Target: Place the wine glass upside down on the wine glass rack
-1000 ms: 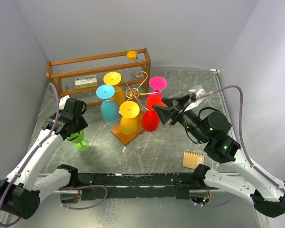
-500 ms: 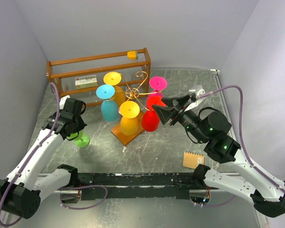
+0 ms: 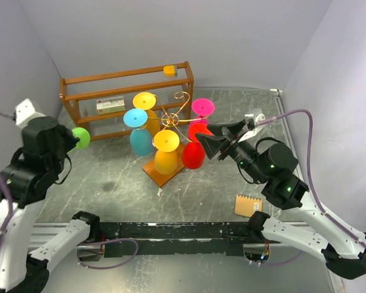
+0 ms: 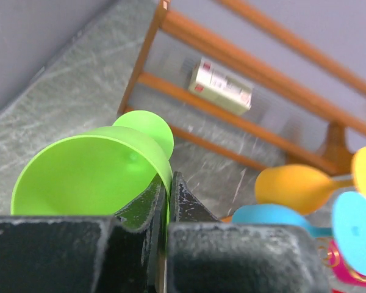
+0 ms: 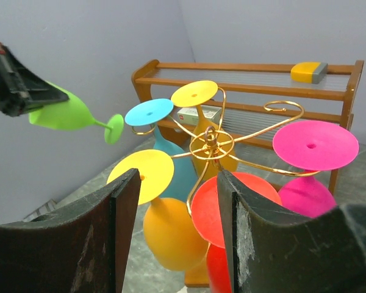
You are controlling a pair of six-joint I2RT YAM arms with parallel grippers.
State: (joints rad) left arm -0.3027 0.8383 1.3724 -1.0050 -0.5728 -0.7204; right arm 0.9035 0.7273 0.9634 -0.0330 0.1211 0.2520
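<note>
At 9 o'clock, the left gripper [image 4: 166,183] is clamped on the bowl rim of a lime-green plastic wine glass [image 4: 91,171], held aloft sideways. At 3 o'clock, the right gripper [image 3: 202,139] gapes empty beside the crowded gold wire wine glass rack [image 3: 174,119]. The incoming foot may knock hanging glasses loose. Beyond, the label on the white box [image 3: 110,105] on the brown wooden slatted shelf [image 3: 125,76] is unreadable.

The green glass [image 4: 91,177] is held aloft on its side — foot toward the gold wire rack [image 3: 161,174], upright on its wooden base.
</note>
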